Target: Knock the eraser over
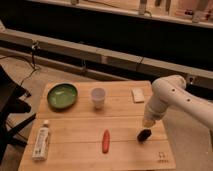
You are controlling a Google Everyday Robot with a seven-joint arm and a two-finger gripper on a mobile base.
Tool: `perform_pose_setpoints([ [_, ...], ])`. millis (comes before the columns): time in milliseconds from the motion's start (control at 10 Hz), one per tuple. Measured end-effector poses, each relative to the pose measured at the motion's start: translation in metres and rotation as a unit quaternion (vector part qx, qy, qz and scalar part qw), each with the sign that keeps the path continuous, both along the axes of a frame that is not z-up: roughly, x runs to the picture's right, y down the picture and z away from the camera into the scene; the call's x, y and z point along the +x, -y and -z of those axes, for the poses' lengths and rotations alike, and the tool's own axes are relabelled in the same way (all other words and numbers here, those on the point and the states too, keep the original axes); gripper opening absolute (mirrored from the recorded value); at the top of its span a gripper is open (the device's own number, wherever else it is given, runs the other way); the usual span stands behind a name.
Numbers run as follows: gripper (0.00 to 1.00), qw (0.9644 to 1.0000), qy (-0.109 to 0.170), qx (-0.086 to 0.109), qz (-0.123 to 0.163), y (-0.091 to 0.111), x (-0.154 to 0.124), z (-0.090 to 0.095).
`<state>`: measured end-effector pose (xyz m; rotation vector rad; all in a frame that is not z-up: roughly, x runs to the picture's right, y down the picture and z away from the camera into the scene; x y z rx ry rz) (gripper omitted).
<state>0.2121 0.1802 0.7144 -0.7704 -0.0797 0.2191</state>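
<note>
The eraser (pixel 144 135) is a small black block on the wooden table (pixel 75 127), near its right edge. It leans to one side, tilted rather than upright. My gripper (pixel 148 123) hangs at the end of the white arm (pixel 172 95), directly above and touching or almost touching the eraser's top. The gripper's tip is hidden against the eraser.
A red-orange stick (pixel 106 141) lies left of the eraser. A white cup (pixel 98 97) stands mid-table, a green bowl (pixel 62 95) at the back left, a white bottle (pixel 41 140) at the front left, a pale flat rectangle (pixel 138 94) at the back right.
</note>
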Motion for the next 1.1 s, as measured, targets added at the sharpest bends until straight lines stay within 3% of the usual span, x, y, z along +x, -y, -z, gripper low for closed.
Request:
perform_pose_setpoints([
  [200, 0.11, 0.9998, 0.002, 0.019, 0.008, 0.005, -0.002, -0.003],
  [400, 0.11, 0.9997, -0.003, 0.024, 0.009, 0.006, -0.001, -0.005],
  [700, 0.11, 0.9997, -0.011, 0.019, 0.011, 0.000, 0.003, -0.017],
  [1100, 0.11, 0.9998, -0.018, -0.003, 0.010, -0.016, 0.012, -0.030],
])
